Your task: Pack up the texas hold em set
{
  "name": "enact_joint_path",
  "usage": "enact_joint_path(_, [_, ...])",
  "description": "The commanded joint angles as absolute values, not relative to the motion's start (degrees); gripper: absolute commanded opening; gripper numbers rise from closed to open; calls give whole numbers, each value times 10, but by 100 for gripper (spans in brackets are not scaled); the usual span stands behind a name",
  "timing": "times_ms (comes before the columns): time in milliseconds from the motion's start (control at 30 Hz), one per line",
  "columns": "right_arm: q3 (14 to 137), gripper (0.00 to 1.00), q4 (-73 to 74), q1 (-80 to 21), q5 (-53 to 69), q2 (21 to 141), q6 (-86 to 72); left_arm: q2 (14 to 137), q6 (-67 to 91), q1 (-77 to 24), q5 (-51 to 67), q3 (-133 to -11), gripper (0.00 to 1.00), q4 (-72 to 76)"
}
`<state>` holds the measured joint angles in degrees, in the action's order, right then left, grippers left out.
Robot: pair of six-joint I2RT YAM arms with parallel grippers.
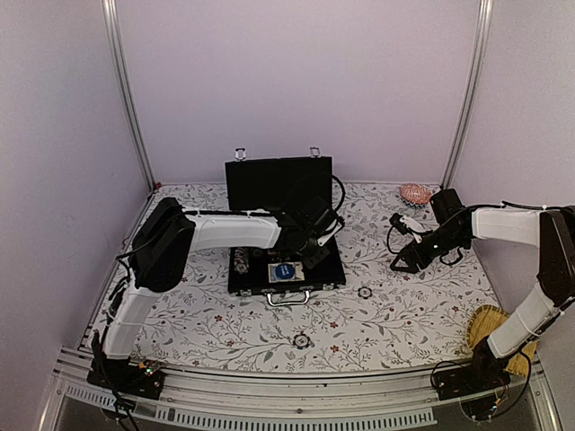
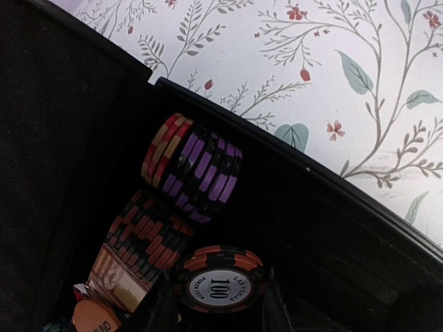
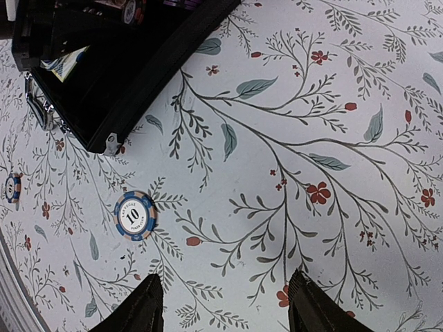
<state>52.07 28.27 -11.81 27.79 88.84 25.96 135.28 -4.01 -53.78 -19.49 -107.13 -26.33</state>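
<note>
The black briefcase (image 1: 286, 275) lies open mid-table with its lid (image 1: 277, 182) upright. My left gripper (image 1: 314, 250) reaches into its right side. In the left wrist view my left gripper (image 2: 219, 304) is shut on an orange-and-black "100" chip (image 2: 220, 282), low over the case's dark floor. Beside it lie a purple-black chip stack (image 2: 201, 169), a red-black stack (image 2: 149, 235) and cards (image 2: 114, 277). My right gripper (image 1: 402, 260) hovers open over bare cloth right of the case (image 3: 104, 69). A blue "10" chip (image 3: 135, 215) lies ahead of its left finger (image 3: 135, 308).
A second loose chip (image 1: 302, 341) lies near the front edge, also seen as chip (image 3: 12, 187). A pink shell (image 1: 415, 192) sits at the back right and a yellow straw item (image 1: 490, 328) at the right front. The case's silver handle (image 1: 289, 297) faces me.
</note>
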Motion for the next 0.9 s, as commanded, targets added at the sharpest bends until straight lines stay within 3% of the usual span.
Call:
enact_joint_path(0, [527, 63, 286, -117, 277, 885, 263, 1387, -55, -517, -208, -1101, 36, -255])
enact_joint_path(867, [529, 63, 286, -117, 277, 891, 264, 1357, -48, -512, -229, -1076, 51, -254])
